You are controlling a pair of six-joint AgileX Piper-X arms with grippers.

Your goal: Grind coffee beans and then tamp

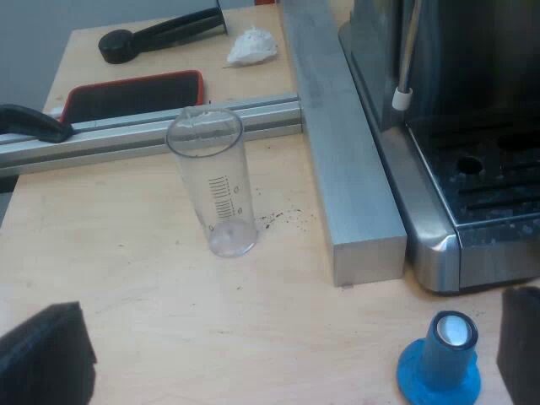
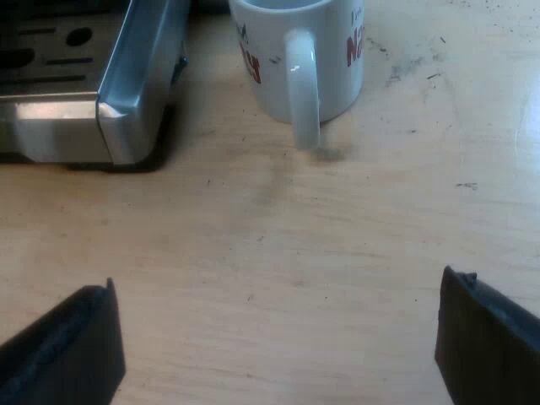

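The blue tamper (image 1: 440,361) stands upright near the left end effector (image 1: 278,359), spread wide (right end effector (image 2: 274,346) too).

A pale wooden table (image 1: 152,312) has a scuffed top flecked with dark specks. A grey metal bar (image 1: 337,152) lies on it, pointing to twelve o'clock, and a slotted rail (image 1: 126,131) branches off toward nine. At eleven o'clock, past the table's edge, stands a plain grey wall (image 1: 34,34).
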